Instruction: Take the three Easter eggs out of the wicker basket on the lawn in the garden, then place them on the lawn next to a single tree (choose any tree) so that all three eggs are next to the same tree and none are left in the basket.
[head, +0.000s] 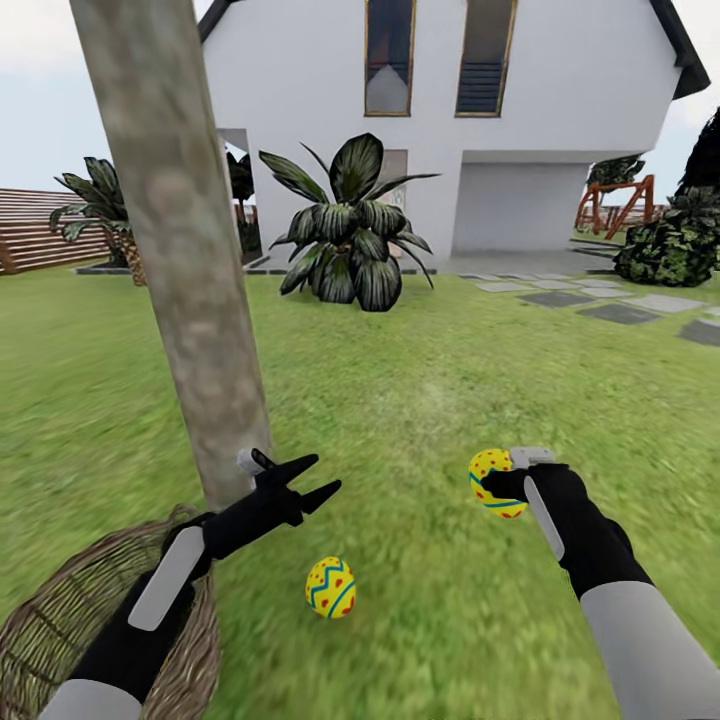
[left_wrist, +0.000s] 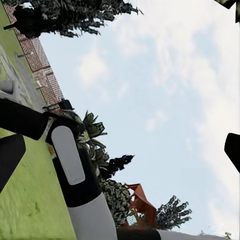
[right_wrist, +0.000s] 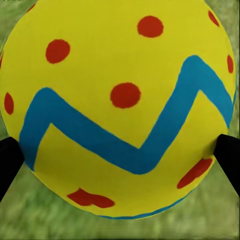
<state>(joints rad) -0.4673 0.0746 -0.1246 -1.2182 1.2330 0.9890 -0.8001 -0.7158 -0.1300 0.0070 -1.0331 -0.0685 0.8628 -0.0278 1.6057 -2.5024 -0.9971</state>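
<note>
Now | right gripper (head: 497, 482) fingers clamp one egg (head: 492, 481) above the lawn (head: 420, 400) | left gripper (head: 318, 477) fingers spread wide, empty | second egg (head: 330, 587) on grass near the tree (head: 180, 260) (wicker basket (head: 60, 610) beside trunk)

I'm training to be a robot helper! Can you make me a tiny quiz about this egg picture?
1. True or false: the right gripper holds a yellow egg with blue zigzag and red dots.
2. Where does the other yellow zigzag egg lie? A) inside the brown woven wicker basket B) on the green grass lawn C) on the grey paving
3. Fill in: the left gripper, near the pale mottled tree trunk, has its fingers ____.

Key: 1 true; 2 B; 3 open, holding nothing.
</note>
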